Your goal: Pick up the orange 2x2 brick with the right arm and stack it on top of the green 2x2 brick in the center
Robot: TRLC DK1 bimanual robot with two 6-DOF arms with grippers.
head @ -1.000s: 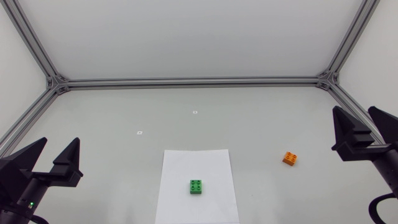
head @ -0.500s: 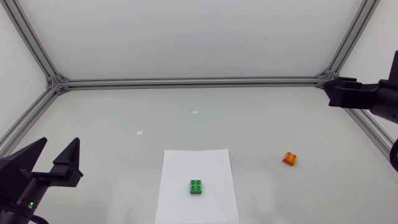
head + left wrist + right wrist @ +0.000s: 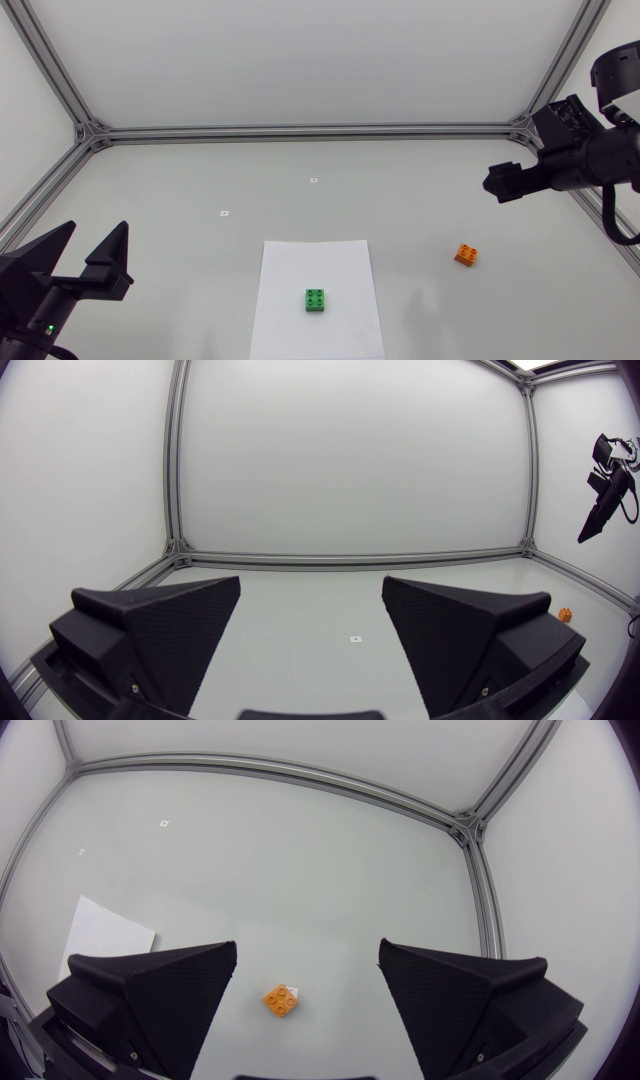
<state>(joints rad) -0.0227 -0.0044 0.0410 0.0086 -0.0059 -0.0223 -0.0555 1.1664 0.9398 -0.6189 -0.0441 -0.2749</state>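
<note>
Surface: pale grey table (image 3: 180,250)
Lower centre: white paper sheet (image 3: 300,262) under green 2x2 plastic brick (image 3: 316,300)
Right: orange 2x2 plastic brick (image 3: 466,254) on bare table
Fingers: my left gripper (image 3: 97,235), my right gripper (image 3: 307,948), both spread

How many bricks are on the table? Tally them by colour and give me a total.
Orange 2x2 plastic brick: 1
Green 2x2 plastic brick: 1
Total: 2 bricks
</note>
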